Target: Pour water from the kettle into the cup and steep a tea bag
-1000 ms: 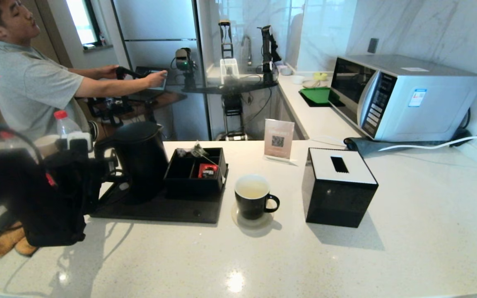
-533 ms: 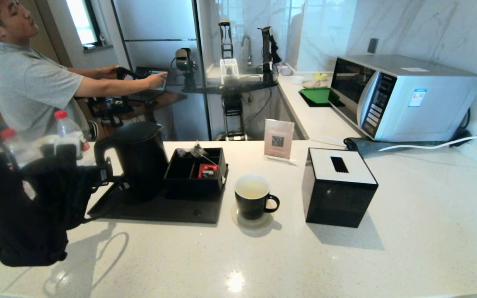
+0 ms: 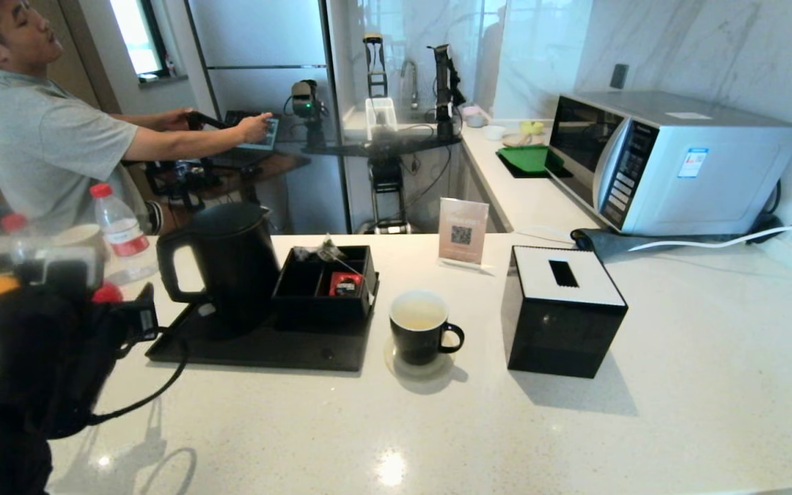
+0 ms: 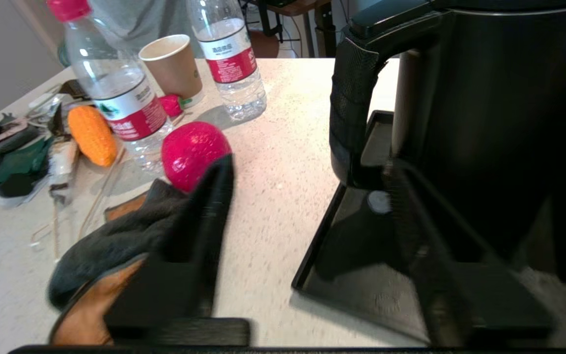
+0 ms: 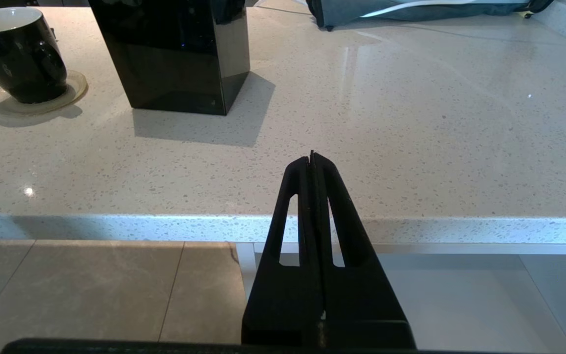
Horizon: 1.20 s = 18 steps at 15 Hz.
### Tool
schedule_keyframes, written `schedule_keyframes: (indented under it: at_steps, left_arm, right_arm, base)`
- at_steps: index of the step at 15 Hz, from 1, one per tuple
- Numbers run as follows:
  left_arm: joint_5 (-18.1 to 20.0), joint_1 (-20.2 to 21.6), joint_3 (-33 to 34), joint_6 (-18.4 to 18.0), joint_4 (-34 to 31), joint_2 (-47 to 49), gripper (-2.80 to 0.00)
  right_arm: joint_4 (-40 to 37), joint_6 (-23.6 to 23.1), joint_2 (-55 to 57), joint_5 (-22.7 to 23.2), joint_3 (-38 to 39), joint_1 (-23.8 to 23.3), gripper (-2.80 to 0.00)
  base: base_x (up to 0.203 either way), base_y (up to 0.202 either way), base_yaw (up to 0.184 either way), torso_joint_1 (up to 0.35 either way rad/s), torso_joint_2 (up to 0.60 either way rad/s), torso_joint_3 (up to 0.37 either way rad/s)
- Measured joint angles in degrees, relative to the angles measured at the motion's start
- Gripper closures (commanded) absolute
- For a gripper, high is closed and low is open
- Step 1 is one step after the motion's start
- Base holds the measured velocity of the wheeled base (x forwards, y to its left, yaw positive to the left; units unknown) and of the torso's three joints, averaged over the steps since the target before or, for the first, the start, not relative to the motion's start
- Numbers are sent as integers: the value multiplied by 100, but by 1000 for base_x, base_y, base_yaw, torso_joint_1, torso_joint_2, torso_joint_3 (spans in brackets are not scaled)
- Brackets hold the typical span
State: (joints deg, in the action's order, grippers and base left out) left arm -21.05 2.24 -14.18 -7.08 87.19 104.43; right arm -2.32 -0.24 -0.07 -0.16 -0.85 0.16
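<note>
Black kettle point(image 3: 231, 265) stands on its tray point(image 3: 265, 347); left gripper point(image 4: 307, 182) jaws apart, empty; right gripper point(image 5: 311, 158) jaws together.

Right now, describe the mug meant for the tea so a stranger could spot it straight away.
On the pale stone counter, look between the black tray carrying the tall kettle and the black tissue box. There the cup stands on a round coaster. It is the only glossy black mug, white inside, ear handle toward the box, holding pale yellowish liquid.

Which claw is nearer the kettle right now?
Left. The left claw hangs empty just off the kettle handle, by the tray's edge. The right claw sits shut below the counter's near edge, far off.
</note>
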Motion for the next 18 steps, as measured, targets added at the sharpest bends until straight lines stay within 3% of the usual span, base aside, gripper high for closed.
schedule_keyframes:
  at_steps: [5, 18]
  left_arm:
    - [-9, -590, 437, 6, 0, -880, 0]
    - [-71, -3533, 404, -18, -1, -1749, 0]
  right_arm:
    - [0, 1, 0, -1, 0, 0, 0]
    - [1, -2, 0, -2, 1, 0, 0]
  base:
    - [0, 0, 0, 0, 0, 0]
    - [0, 0, 0, 0, 0, 0]
